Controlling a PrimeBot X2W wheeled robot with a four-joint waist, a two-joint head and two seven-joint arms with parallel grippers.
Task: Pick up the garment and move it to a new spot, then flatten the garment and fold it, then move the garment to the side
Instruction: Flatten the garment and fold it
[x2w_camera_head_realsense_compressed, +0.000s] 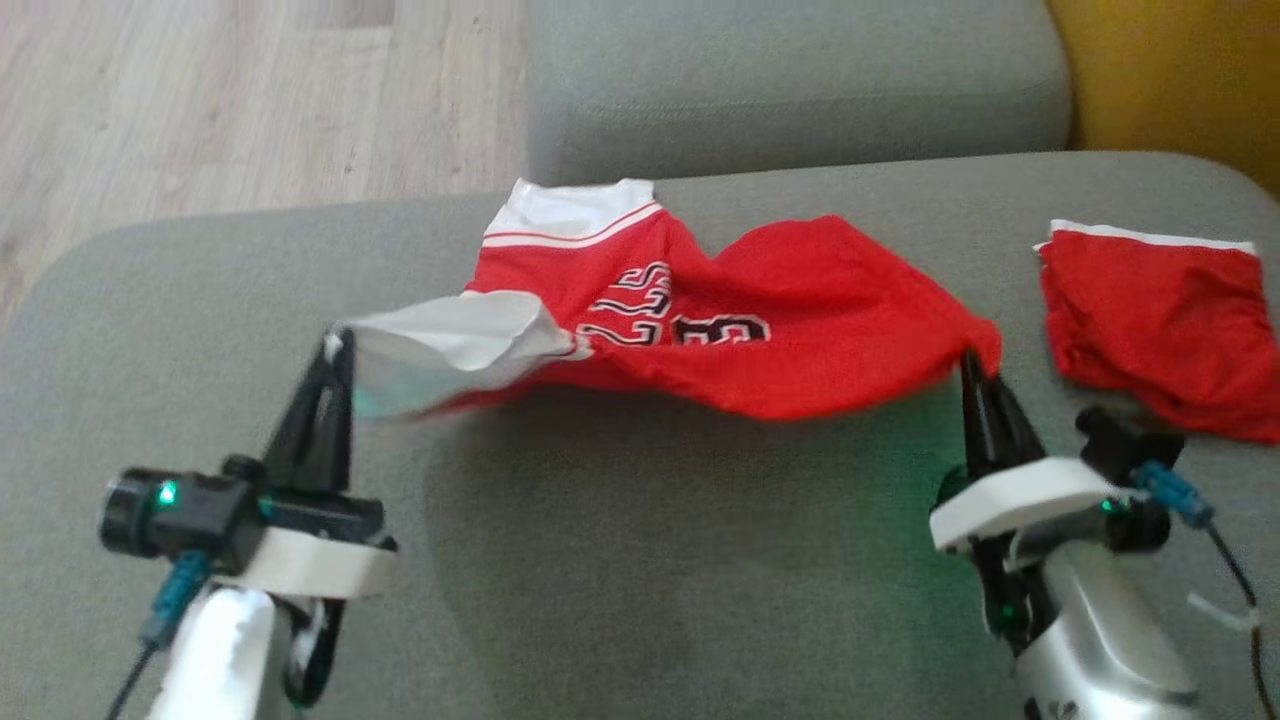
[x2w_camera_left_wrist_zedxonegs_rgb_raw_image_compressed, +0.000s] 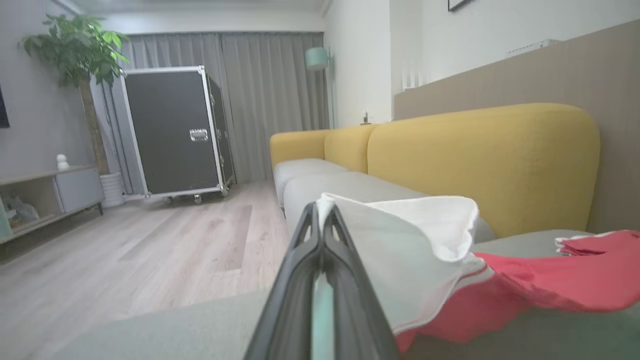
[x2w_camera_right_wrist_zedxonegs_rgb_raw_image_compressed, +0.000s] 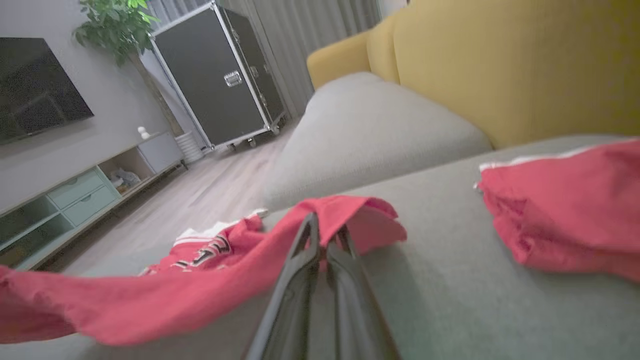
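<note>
A red basketball garment (x2w_camera_head_realsense_compressed: 760, 330) with white trim and black numerals hangs stretched between my two grippers above the grey sofa seat (x2w_camera_head_realsense_compressed: 640, 570). My left gripper (x2w_camera_head_realsense_compressed: 338, 345) is shut on its white corner (x2w_camera_left_wrist_zedxonegs_rgb_raw_image_compressed: 400, 240), which folds over the closed fingertips. My right gripper (x2w_camera_head_realsense_compressed: 972, 362) is shut on the red corner (x2w_camera_right_wrist_zedxonegs_rgb_raw_image_compressed: 345, 215) at the other end. The far edge of the garment, with the white band (x2w_camera_head_realsense_compressed: 570, 210), still rests on the cushion.
A second red garment (x2w_camera_head_realsense_compressed: 1165, 320) lies bunched at the right of the seat. A grey cushion (x2w_camera_head_realsense_compressed: 800, 80) and the yellow backrest (x2w_camera_head_realsense_compressed: 1170, 80) lie beyond. Wooden floor (x2w_camera_head_realsense_compressed: 200, 100) is to the left. A black wheeled case (x2w_camera_left_wrist_zedxonegs_rgb_raw_image_compressed: 175, 130) and a plant (x2w_camera_left_wrist_zedxonegs_rgb_raw_image_compressed: 75, 45) stand farther off.
</note>
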